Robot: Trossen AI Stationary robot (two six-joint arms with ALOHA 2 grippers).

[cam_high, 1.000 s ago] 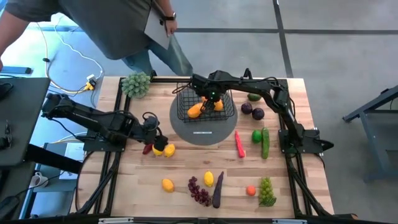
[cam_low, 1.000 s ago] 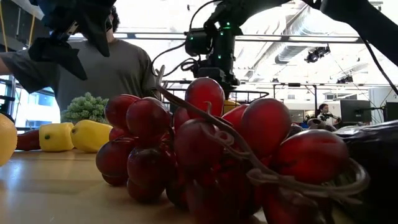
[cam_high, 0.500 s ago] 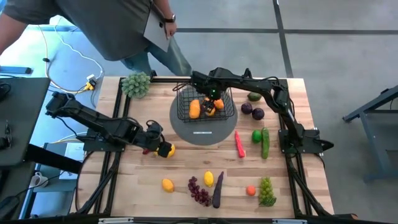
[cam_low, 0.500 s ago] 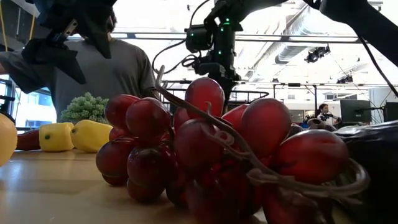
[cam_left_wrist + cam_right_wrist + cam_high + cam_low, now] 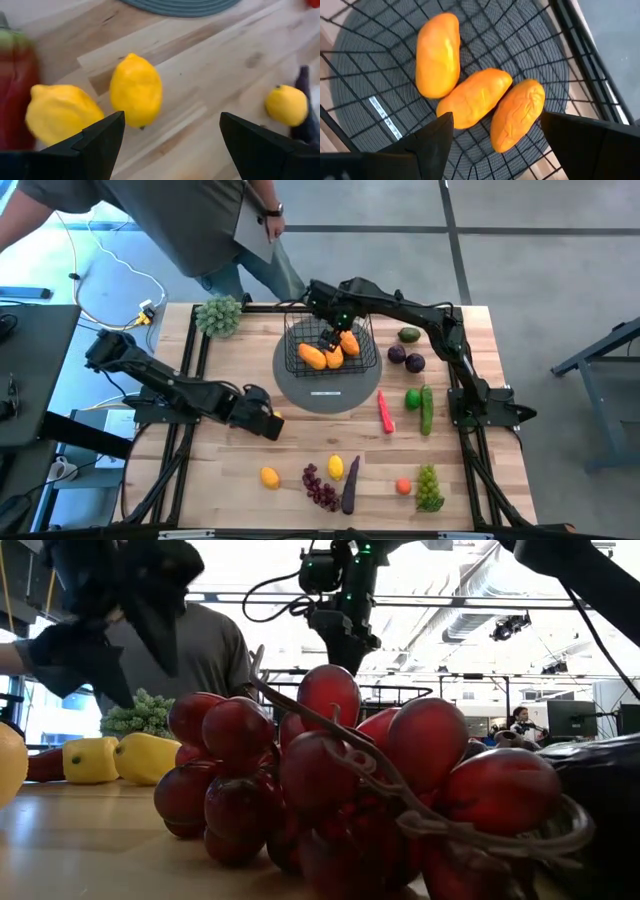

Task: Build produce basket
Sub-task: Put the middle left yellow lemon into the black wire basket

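The black wire basket (image 5: 330,345) stands on a round grey disc (image 5: 328,385) at the table's far middle. Three orange mangoes (image 5: 475,97) lie on its bottom. My right gripper (image 5: 496,117) hangs open above them, touching none. My left gripper (image 5: 172,117) is open and slants down over two lemons (image 5: 136,90) (image 5: 60,112) that lie side by side on the wood at mid-left, next to a red pepper (image 5: 15,90). In the high view this gripper (image 5: 265,420) hides most of the two lemons. Its fingers touch neither lemon.
Loose produce lies on the near half: a lemon (image 5: 269,476), red grapes (image 5: 320,487), an eggplant (image 5: 350,485), green grapes (image 5: 429,488). A cucumber (image 5: 427,408) and a slim red piece (image 5: 385,412) lie at the right. A leafy bunch (image 5: 220,313) sits at the far left, with a person (image 5: 180,220) behind it.
My right gripper has risen straight up out of the basket, and a third mango now shows lying between the other two. My left gripper has come down and gone toward the table's near right, ending over the two lemons.
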